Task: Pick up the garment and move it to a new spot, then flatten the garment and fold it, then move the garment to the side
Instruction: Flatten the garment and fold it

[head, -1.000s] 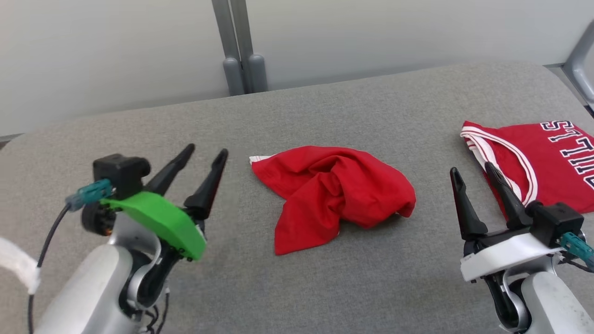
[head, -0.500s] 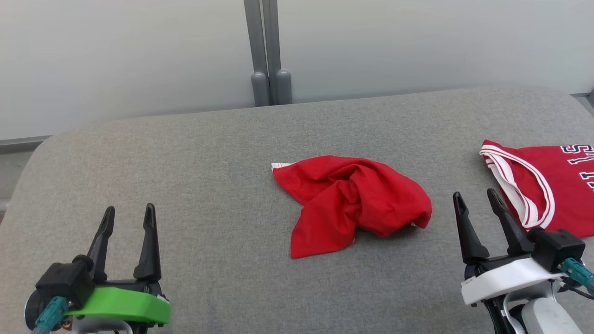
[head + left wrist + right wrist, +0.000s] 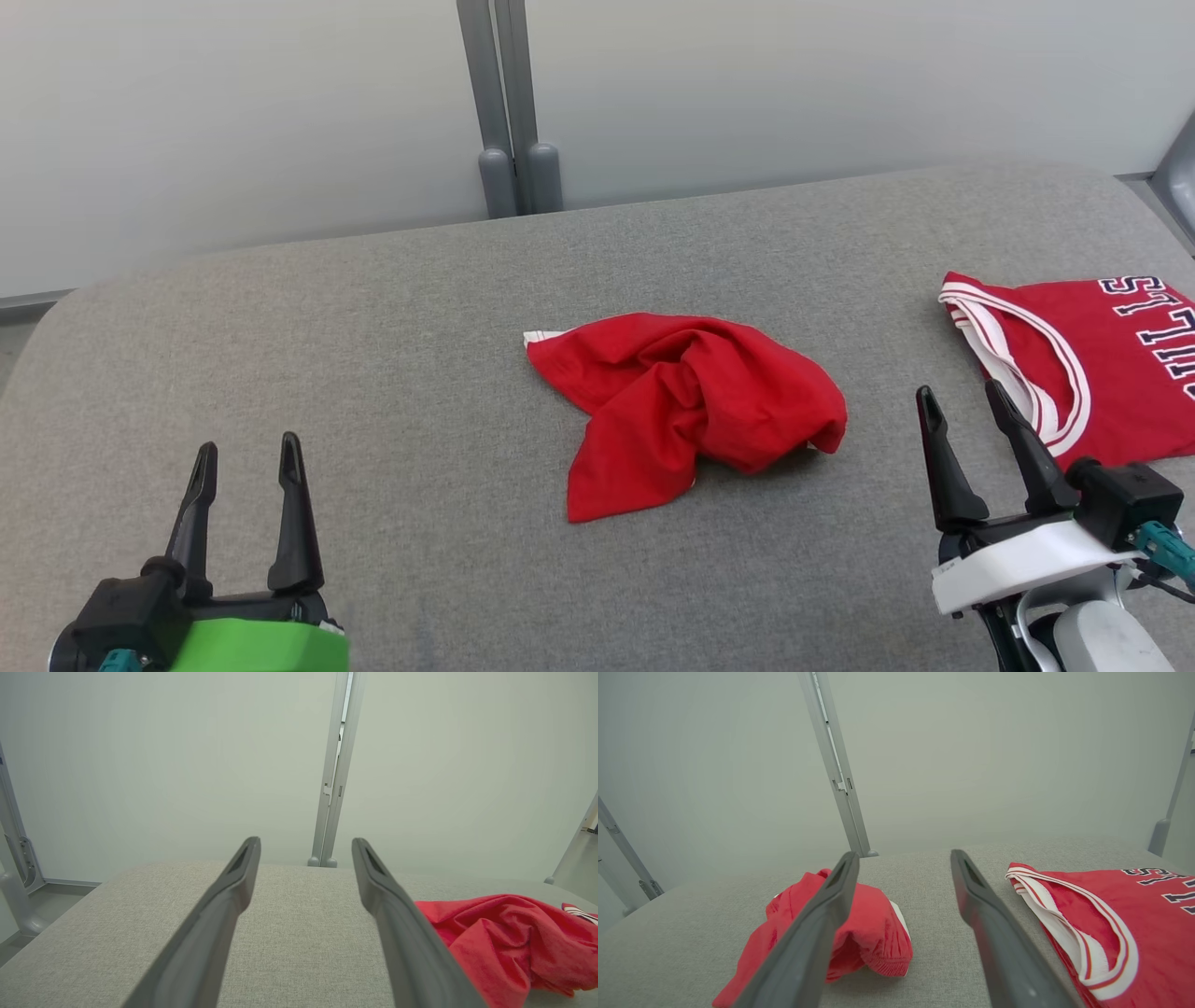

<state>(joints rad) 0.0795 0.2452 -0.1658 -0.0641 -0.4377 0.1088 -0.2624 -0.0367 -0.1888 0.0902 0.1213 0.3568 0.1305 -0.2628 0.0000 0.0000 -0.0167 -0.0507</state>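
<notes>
Landmark: the grey post behind the padded table; I place everything against it.
Garment: a crumpled red garment lies heaped on the table, in front of the post and a little to its right; nothing touches it.
Left gripper: the left gripper has its fingers apart and empty; it sits well in front of the post and to its left, well apart from the heap.
Right gripper: the right gripper is also spread and holds nothing; it is far to the post's right and nearer me, between the heap and a second cloth.
Other cloth: a red jersey with white trim and dark lettering lies flat, far right of the post; I judge it is not my job now.
Handling: I expect thin, limp cloth; light, not fragile, possibly a little slick; it will sag and unfurl once lifted; a deep pinch may catch several layers.
Where to grip: I would take the white-edged corner on the side nearest the post, or the loose flap on the side farthest from it; both look like single edges, easier to spread afterwards than the knotted middle.
Stage: as I read it, the pickup has not begun; moving, flattening and folding all remain.
Risk: gripping the bunched centre would likely keep it balled up.
</notes>
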